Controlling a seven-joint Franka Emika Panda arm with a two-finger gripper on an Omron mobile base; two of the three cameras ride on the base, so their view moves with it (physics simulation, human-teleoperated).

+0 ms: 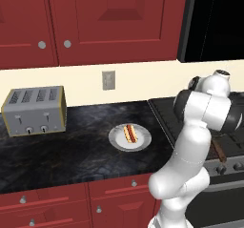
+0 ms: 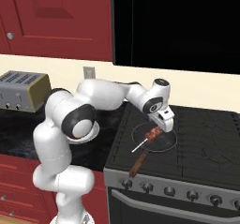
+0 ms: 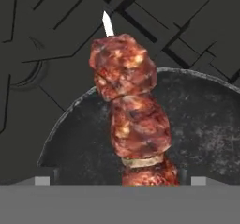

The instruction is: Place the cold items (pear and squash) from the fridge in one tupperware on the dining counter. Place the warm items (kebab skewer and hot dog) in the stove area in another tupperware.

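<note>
The kebab skewer of charred red-brown meat chunks on a pale stick (image 3: 130,117) lies in the round dark frying pan (image 2: 166,142) on the stove. Its long axis runs twelve to six between the spread claw (image 2: 161,124) directly above.

Counter (image 1: 71,155) glossy marbled; toaster (image 1: 34,110) (perhaps brushed metal).

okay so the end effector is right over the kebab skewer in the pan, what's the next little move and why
Probably close the end effector on the kebab skewer. It is open and sits low over the pan on the stove, and in the hand view the meat runs between the two fingertips, so nothing is gripped yet.
</note>
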